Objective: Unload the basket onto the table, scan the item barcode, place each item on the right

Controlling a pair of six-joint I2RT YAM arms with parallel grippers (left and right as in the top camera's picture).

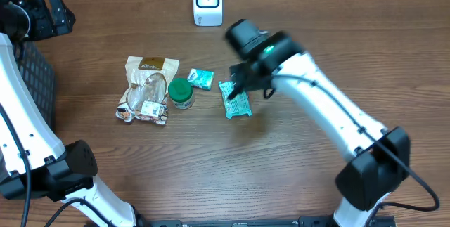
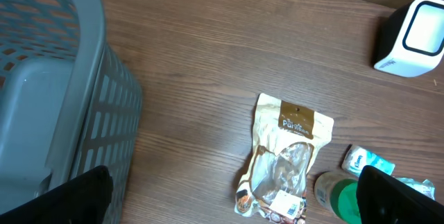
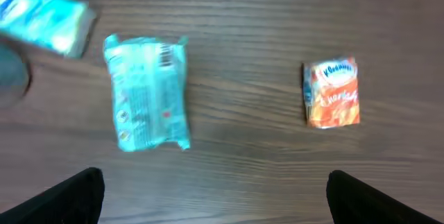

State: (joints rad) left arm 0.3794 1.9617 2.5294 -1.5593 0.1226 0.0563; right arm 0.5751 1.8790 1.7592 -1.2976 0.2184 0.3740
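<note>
Basket (image 2: 62,78): grey, one (interior partly seen) | teal packets (image 1: 235,101) (image 1: 201,79): two | snack pouch (image 1: 145,90), green-lidded jar (image 1: 181,93), orange carton (image 3: 331,93), scanner (image 1: 207,2): one each | left pincer (image 2: 232,193), right pincer (image 3: 211,179): spread wide, holding nothing

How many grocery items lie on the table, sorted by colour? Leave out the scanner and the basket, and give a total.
Teal: 2, the large teal packet and the small teal packet
Beige: 1, the beige pouch
Green: 1, the green-lidded jar
Orange: 1, the orange carton
Total: 5
</note>
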